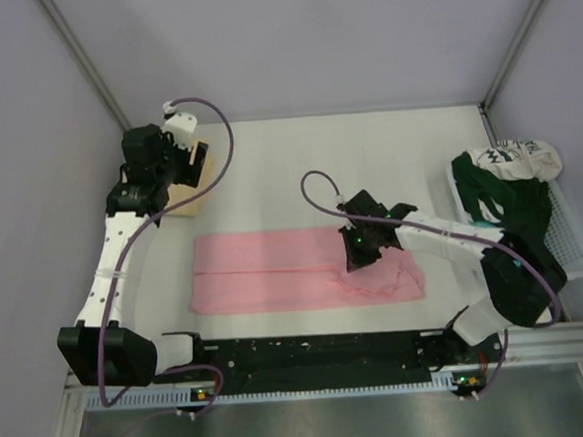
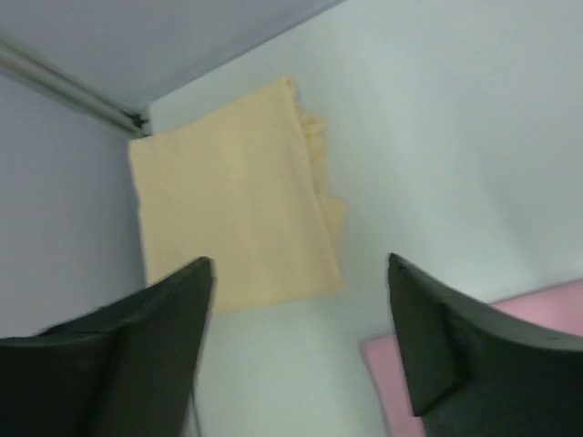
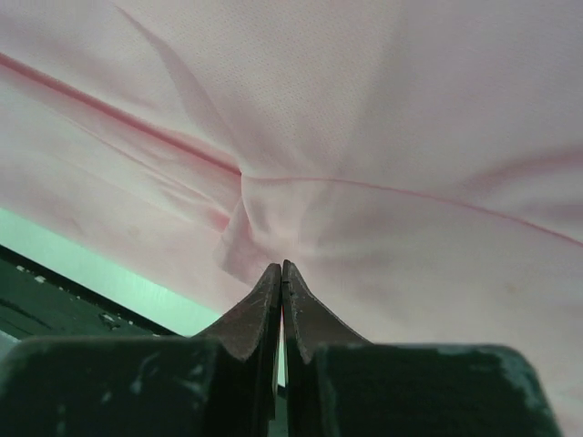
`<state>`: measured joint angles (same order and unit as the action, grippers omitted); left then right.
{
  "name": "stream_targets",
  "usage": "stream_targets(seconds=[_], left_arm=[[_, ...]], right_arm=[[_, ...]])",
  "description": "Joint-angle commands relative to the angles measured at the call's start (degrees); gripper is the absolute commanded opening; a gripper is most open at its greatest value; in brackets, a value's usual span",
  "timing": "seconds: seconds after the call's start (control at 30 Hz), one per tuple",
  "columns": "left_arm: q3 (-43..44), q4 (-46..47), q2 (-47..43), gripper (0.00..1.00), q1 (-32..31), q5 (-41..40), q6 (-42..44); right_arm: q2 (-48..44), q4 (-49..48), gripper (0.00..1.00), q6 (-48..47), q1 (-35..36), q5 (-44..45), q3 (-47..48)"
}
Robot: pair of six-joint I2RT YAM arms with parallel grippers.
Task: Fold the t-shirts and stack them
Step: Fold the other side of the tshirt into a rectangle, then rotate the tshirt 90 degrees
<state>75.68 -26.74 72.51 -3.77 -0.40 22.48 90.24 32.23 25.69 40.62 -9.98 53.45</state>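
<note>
The light pink t-shirt lies folded into a long strip near the table's front edge. My right gripper is pressed down on its right part. In the right wrist view the jaws are shut, with nothing between their tips. A folded tan-beige t-shirt lies at the back left by the wall. My left gripper hangs over it, open and holding nothing. The left wrist view shows the tan shirt beyond the spread gripper, with a pink corner at the lower right.
A white basket at the right edge holds a dark green t-shirt with white print and a white one with dark print. Grey walls close in the table on three sides. The black rail runs along the front.
</note>
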Motion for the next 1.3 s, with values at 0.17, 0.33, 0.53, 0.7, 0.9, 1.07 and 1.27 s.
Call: stream_targets(seconds=[0.17, 0.33, 0.53, 0.7, 0.9, 1.07, 1.27], left_arm=[[-14.8, -3.9, 2.4, 0.18, -1.8, 6.8, 5.6], [-20.6, -6.7, 6.2, 0.00, -2.5, 2.6, 7.7], [-26.8, -7.0, 7.5, 0.00, -2.6, 5.7, 7.1], [-29.9, -10.6, 3.5, 0.00, -5.0, 12.1, 7.3], [-32.6, -8.2, 1.5, 0.00, -20.6, 10.8, 6.9], [-26.4, -8.0, 6.2, 0.00, -23.5, 11.0, 9.0], [-21.5, -2.0, 16.5, 0.00, -23.2, -0.9, 11.4]], right_arm=[[-19.7, -3.6, 0.00, 16.0, -12.6, 5.6, -18.1], [-21.7, -11.5, 0.00, 23.7, -18.5, 3.0, -27.3], [-9.9, -19.0, 0.00, 18.2, -27.9, 8.1, -18.1], [17.3, -13.6, 0.00, 8.1, -31.8, 10.3, 18.8], [45.2, 0.9, 0.00, 2.1, -31.5, -4.4, 68.3], [41.5, 0.7, 0.00, -2.0, -31.5, -2.6, 72.8], [31.8, 0.1, 0.00, -2.8, -32.4, 5.5, 57.4]])
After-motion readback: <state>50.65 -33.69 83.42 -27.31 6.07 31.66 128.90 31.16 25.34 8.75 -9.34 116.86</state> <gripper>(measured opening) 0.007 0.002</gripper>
